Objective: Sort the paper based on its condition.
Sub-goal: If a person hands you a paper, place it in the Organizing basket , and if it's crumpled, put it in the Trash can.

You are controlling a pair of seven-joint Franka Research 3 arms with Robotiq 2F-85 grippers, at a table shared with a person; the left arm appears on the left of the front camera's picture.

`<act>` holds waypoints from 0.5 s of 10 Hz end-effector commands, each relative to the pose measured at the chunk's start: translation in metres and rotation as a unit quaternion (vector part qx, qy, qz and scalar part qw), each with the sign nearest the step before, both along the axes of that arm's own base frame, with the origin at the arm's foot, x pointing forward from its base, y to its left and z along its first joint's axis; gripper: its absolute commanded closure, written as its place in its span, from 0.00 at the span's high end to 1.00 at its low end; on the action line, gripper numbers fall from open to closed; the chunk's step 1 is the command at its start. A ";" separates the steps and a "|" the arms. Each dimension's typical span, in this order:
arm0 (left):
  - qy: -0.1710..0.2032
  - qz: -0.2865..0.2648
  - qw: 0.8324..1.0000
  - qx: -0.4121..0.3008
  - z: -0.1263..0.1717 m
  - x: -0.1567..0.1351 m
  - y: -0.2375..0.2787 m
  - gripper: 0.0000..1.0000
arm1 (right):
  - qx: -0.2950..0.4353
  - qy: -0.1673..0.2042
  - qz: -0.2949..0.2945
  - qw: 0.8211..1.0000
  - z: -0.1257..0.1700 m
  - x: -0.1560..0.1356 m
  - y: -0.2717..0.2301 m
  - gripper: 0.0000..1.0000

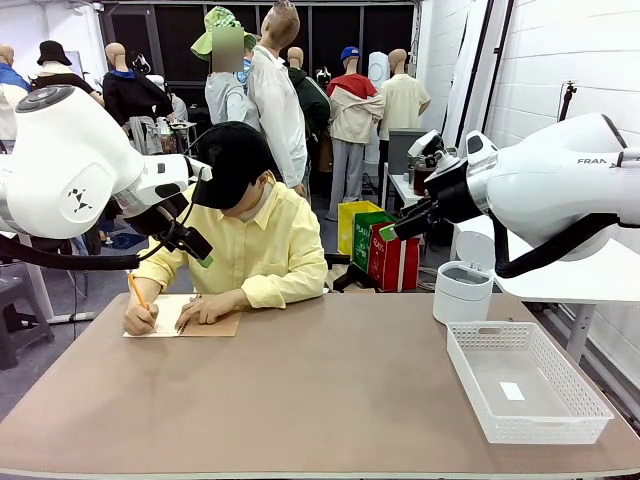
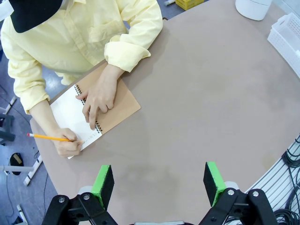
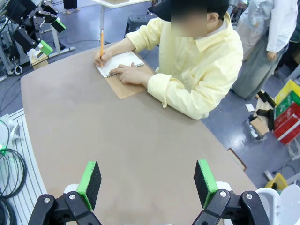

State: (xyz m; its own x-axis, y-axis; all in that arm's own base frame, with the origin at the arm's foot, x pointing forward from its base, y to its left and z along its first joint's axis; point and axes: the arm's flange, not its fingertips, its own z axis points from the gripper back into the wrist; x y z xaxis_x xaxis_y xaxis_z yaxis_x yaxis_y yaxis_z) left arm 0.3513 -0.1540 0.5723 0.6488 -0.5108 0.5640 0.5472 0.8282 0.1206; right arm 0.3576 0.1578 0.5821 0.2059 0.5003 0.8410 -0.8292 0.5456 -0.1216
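Note:
A person in a yellow shirt sits at the far left of the table and writes with an orange pencil [image 1: 136,290] on the white page [image 2: 70,112] of an open spiral notebook with a tan cover [image 1: 215,322] [image 3: 126,86]. The other hand [image 2: 96,101] lies flat on the notebook. Loose paper is out of view. My left gripper [image 1: 195,245] [image 2: 159,183] hangs open high above the table's left side, near the person's shoulder. High on the right, my right gripper [image 1: 400,225] [image 3: 147,183] is also open. Neither holds anything.
A white plastic basket [image 1: 590,400] [image 2: 286,33] stands at the table's right, with a small white slip on its floor. A white lidded bin [image 1: 462,290] stands behind it at the far right edge. The brown tabletop [image 1: 320,390] stretches bare between the arms.

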 end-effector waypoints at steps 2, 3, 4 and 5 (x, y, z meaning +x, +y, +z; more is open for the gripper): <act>-0.001 0.000 1.000 0.001 0.000 0.000 0.001 1.00 | -0.002 0.002 0.001 1.000 0.000 -0.001 0.001 1.00; -0.001 0.000 1.000 0.001 0.000 0.000 0.001 1.00 | -0.002 0.002 0.001 1.000 0.000 -0.001 0.001 1.00; -0.001 0.000 1.000 0.001 0.000 0.000 0.001 1.00 | -0.002 0.002 0.001 1.000 0.000 -0.001 0.001 1.00; -0.001 0.000 1.000 0.001 0.000 0.000 0.001 1.00 | -0.002 0.002 0.001 1.000 0.000 -0.001 0.001 1.00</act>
